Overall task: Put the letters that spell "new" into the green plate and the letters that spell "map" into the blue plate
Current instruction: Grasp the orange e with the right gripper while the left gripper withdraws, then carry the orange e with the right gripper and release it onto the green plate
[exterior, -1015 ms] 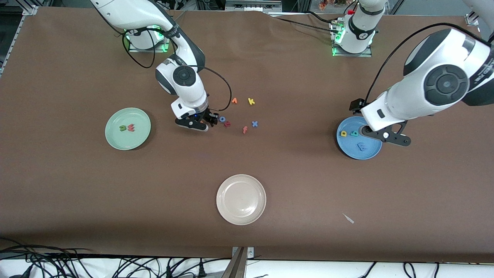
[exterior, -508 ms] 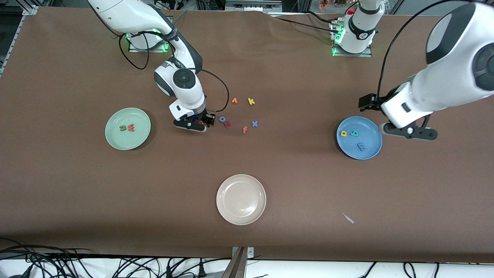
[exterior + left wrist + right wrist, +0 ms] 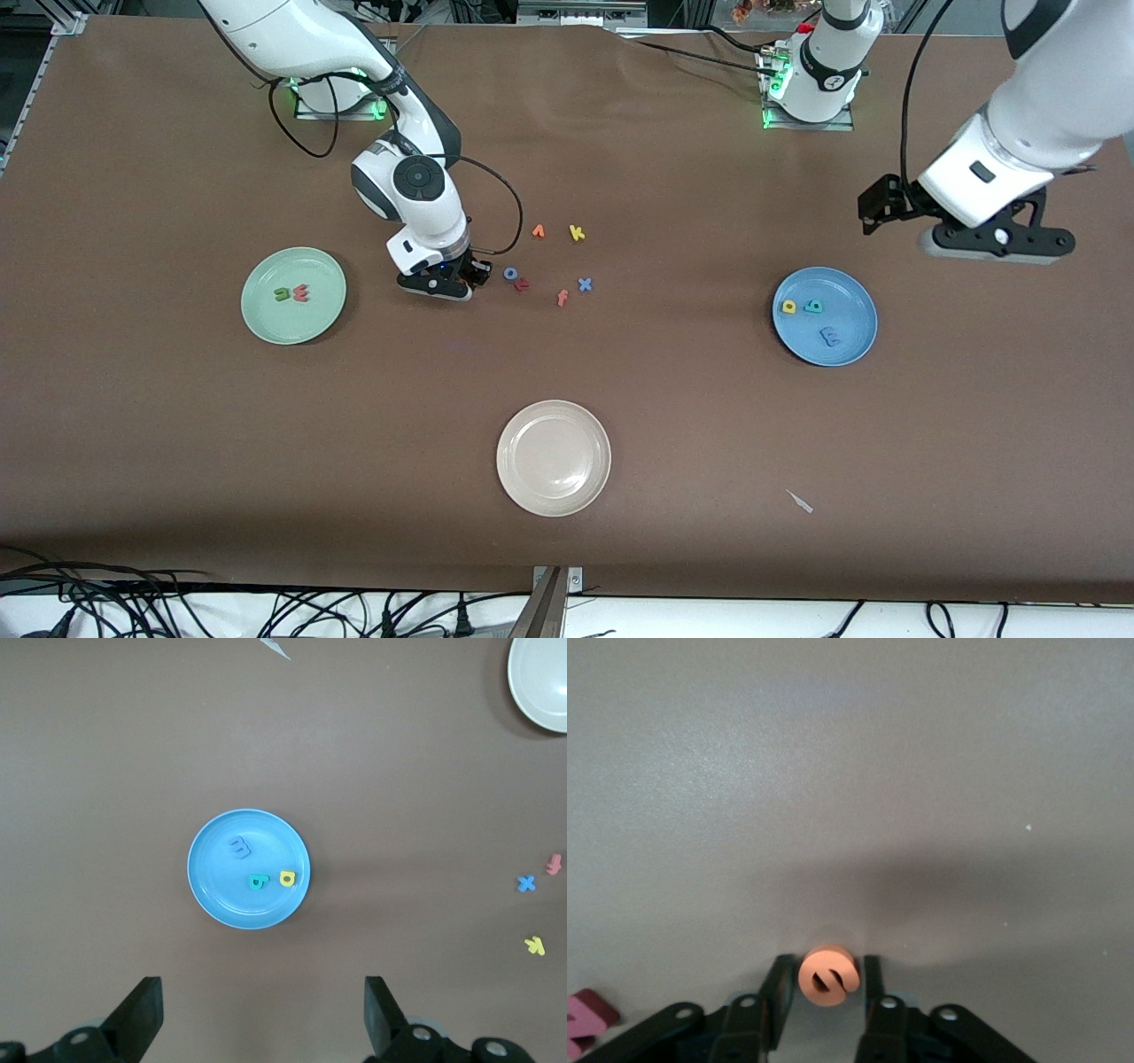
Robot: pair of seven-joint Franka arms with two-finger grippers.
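On the brown tabletop [image 3: 673, 425], only the right wrist view shows the right hand [image 3: 826, 985] pinching the orange "e" [image 3: 827, 974]; the left hand [image 3: 261, 1014] hangs spread above the blue plate [image 3: 213, 895].

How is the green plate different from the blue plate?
The green plate holds two letters, an olive one and a pink one; the blue plate holds three: yellow, teal and blue. The green plate lies toward the right arm's end of the table, the blue plate toward the left arm's end. Both are round with raised rims.

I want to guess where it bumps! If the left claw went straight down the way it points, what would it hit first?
The left claw points down at bare table, beside the blue plate. Probably the table first, though depth is unclear.
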